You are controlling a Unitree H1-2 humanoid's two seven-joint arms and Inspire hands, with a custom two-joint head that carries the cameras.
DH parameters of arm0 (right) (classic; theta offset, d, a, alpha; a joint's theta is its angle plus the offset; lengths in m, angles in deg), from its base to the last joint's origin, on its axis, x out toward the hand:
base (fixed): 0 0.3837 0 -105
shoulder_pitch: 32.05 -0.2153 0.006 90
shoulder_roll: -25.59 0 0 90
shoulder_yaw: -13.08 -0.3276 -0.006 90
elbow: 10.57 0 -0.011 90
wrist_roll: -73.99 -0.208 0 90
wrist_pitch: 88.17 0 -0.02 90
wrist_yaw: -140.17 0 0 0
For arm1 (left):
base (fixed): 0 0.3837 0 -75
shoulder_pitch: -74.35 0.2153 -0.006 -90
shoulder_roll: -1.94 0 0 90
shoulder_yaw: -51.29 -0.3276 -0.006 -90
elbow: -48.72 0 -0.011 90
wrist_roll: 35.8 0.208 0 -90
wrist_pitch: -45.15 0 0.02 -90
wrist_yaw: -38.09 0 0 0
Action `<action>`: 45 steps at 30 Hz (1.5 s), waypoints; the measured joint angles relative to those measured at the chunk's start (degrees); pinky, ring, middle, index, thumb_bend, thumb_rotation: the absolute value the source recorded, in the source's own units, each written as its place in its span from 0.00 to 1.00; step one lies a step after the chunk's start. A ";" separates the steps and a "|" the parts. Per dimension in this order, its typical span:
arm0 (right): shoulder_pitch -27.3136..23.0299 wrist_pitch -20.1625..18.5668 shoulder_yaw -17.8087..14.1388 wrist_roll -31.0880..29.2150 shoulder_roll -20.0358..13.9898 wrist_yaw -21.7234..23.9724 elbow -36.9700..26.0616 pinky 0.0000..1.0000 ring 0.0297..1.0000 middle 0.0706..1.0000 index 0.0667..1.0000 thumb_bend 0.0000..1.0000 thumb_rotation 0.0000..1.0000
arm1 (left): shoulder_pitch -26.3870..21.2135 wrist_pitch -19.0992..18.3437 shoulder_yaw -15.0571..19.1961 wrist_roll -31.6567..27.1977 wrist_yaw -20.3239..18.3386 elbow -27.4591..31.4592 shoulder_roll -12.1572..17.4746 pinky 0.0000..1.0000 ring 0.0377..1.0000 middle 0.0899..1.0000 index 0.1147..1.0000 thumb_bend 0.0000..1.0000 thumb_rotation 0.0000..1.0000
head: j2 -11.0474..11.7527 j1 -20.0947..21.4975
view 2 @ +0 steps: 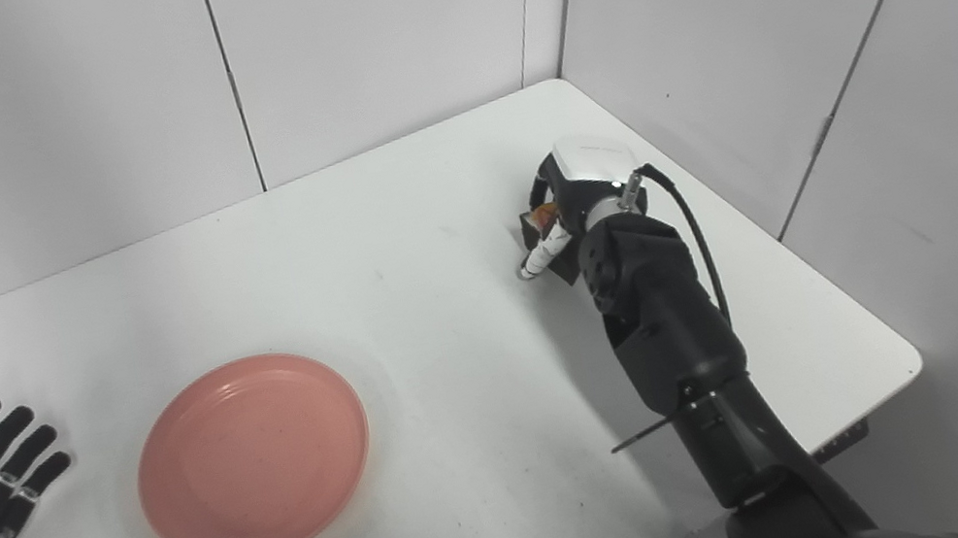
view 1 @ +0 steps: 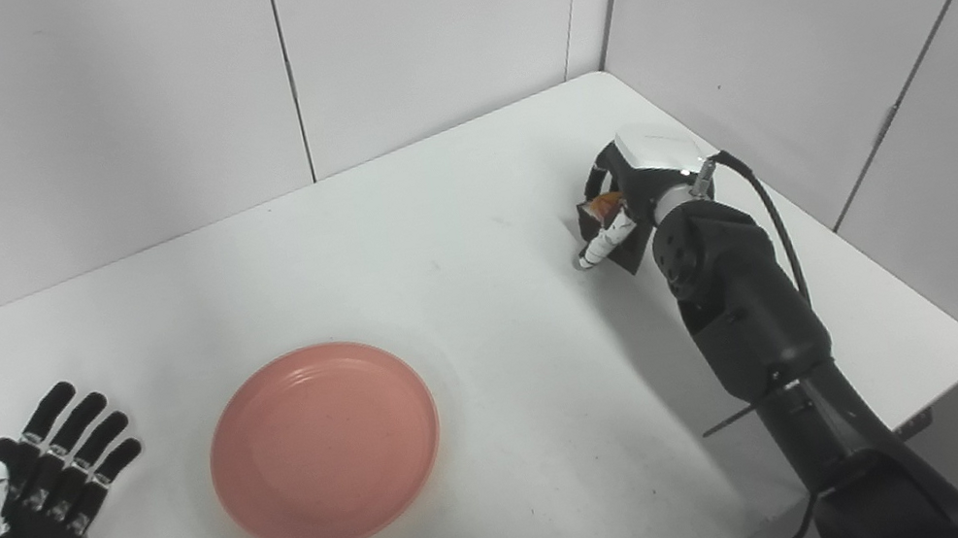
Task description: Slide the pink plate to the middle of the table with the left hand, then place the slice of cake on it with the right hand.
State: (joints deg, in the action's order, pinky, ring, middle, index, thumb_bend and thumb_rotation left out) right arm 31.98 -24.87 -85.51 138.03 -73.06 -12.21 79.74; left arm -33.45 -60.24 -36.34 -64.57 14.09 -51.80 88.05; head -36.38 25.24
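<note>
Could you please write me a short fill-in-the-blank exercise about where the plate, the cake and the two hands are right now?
1. The plate on the white table is ____ in colour.
2. The left hand lies flat on the table with its fingers ____.
3. The slice of cake is at the ____ hand, near the table's far right corner.
4. The plate holds ____.

Missing words: pink; apart; right; nothing
</note>
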 measured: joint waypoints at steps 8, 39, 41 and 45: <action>-0.30 0.27 5.17 -4.22 0.04 0.84 -12.05 0.27 0.34 0.38 0.51 0.52 0.00 | 1.97 -1.12 -2.43 2.63 4.50 4.87 -2.44 0.89 0.91 0.91 0.89 0.44 0.91 | -0.70 -9.42; -4.81 5.12 27.50 -11.59 10.46 1.08 -17.13 0.22 0.28 0.37 0.49 0.52 0.00 | 1.50 -6.54 -10.14 12.25 16.11 9.55 -13.79 0.91 0.92 0.92 0.91 0.36 1.00 | -5.10 -28.58; -4.27 6.03 28.08 -12.01 10.74 0.40 -16.77 0.23 0.29 0.37 0.50 0.52 0.00 | 1.47 -6.58 -10.62 12.26 16.36 9.58 -13.93 0.91 0.91 0.92 0.91 0.36 1.00 | -5.19 -28.75; -2.55 6.47 29.85 -12.27 11.20 -0.42 -16.12 0.22 0.27 0.42 0.46 0.53 0.00 | 1.41 -6.63 -10.90 12.30 16.83 9.62 -13.93 0.90 0.91 0.92 0.91 0.37 1.00 | -6.06 -29.10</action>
State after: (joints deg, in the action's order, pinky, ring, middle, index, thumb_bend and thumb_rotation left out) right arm 29.42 -18.41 -55.65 125.77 -61.86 -12.63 63.62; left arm -32.03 -66.87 -47.24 -52.28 30.92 -42.19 74.12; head -42.45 -3.87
